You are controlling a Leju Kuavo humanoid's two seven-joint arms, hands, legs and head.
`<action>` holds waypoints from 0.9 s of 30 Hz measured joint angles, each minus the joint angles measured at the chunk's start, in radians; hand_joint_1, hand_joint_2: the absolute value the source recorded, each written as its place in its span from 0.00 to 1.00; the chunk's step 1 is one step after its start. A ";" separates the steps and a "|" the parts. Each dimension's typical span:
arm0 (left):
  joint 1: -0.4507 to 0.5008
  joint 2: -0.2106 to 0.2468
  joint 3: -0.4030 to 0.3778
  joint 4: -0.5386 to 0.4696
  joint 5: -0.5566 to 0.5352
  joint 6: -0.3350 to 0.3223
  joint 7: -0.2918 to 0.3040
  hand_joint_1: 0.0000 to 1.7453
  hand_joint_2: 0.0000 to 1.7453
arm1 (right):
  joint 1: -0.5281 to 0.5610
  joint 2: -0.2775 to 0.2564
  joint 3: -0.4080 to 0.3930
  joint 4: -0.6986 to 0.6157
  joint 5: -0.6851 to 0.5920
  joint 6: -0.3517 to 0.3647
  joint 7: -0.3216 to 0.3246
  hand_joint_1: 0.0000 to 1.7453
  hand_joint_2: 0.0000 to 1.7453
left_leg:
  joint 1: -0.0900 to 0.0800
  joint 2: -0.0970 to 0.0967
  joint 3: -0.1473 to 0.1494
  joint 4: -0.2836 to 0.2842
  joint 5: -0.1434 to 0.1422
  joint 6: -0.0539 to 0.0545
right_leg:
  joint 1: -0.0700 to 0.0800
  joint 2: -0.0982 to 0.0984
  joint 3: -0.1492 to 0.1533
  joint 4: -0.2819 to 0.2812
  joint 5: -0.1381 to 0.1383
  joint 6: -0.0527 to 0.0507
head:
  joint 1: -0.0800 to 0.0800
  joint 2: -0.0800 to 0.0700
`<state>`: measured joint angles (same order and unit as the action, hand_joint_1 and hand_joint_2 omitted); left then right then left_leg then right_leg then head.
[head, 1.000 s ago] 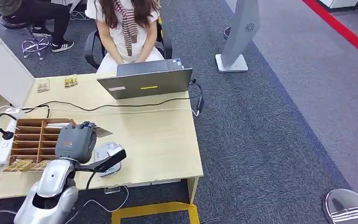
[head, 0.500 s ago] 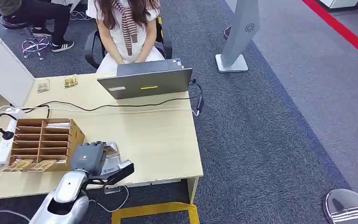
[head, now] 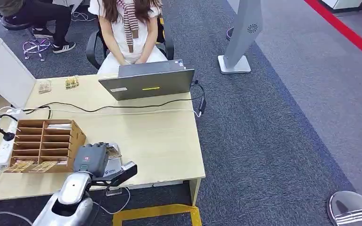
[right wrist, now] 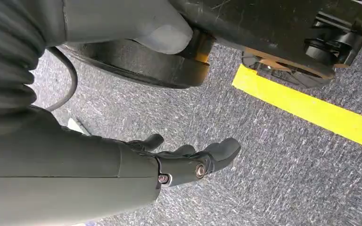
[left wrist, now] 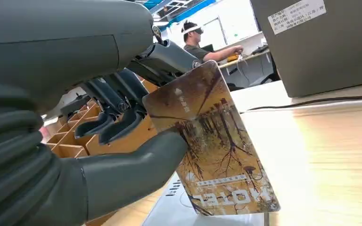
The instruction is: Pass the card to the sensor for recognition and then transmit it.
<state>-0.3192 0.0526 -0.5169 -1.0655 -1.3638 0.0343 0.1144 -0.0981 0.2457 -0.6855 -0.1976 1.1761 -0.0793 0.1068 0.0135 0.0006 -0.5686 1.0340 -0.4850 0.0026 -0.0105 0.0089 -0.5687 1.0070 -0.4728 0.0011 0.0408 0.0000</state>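
Note:
My left hand (head: 92,159) hovers near the desk's front edge, just right of the wooden organizer. It pinches a brown card (head: 113,151) printed with bare trees. In the left wrist view the card (left wrist: 212,141) stands tilted, held between the thumb and the dark fingers (left wrist: 118,110). Its lower edge is close over the white sensor pad (left wrist: 169,212). The sensor (head: 114,168) lies flat on the desk, mostly hidden under the hand. My right hand (right wrist: 184,160) hangs beside my body over the carpet, fingers loosely extended, holding nothing.
A wooden slotted organizer (head: 42,143) holding cards stands left of the hand. A grey laptop (head: 146,82) sits at the desk's far side with a person (head: 129,33) seated behind it. Black cables (head: 99,109) cross the desk. A power strip (head: 4,146) lies at the far left.
My left hand carried the card from beside the organizer's top toward the desk's front edge, over the sensor. It has barely moved in the last half second.

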 joint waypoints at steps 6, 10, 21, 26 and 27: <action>-0.003 -0.002 -0.008 0.015 -0.001 -0.003 0.013 1.00 1.00 | 0.000 0.001 0.000 0.000 0.006 0.002 0.001 0.00 1.00 | 0.000 0.000 0.001 0.000 0.000 0.000 | 0.000 0.000 0.001 0.000 0.000 0.000 | 0.000 0.000; -0.003 -0.004 -0.010 0.016 -0.006 0.021 0.021 1.00 1.00 | 0.000 0.002 -0.001 0.000 0.007 0.002 0.002 0.00 1.00 | 0.000 0.000 0.001 0.000 0.000 0.000 | 0.000 0.000 0.001 0.000 0.000 0.000 | 0.000 0.000; -0.063 0.021 0.024 -0.213 0.000 0.140 0.036 1.00 1.00 | 0.001 0.003 -0.018 -0.001 0.008 0.000 -0.012 0.00 1.00 | 0.000 -0.002 -0.001 0.000 0.001 0.000 | 0.001 -0.001 -0.001 0.000 0.000 0.000 | 0.000 0.000; -0.188 0.052 0.073 -0.268 0.015 0.115 0.018 1.00 1.00 | 0.001 0.003 -0.017 -0.001 0.019 0.001 -0.015 0.00 1.00 | 0.001 -0.002 -0.001 0.000 0.002 0.000 | 0.001 -0.001 -0.001 0.000 0.001 -0.001 | 0.000 0.000; -0.217 0.058 0.086 -0.272 0.017 0.110 0.017 1.00 1.00 | 0.001 0.003 -0.017 -0.001 0.019 0.002 -0.016 0.00 1.00 | 0.001 -0.001 -0.001 0.000 0.002 0.000 | 0.001 -0.001 -0.001 0.001 0.001 -0.001 | 0.000 0.000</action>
<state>-0.5366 0.1103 -0.4310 -1.3371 -1.3466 0.1446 0.1316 -0.0974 0.2483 -0.7027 -0.1987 1.1955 -0.0778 0.0912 0.0141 -0.0008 -0.5699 1.0341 -0.4833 0.0023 -0.0100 0.0076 -0.5696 1.0076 -0.4719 0.0002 0.0408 0.0000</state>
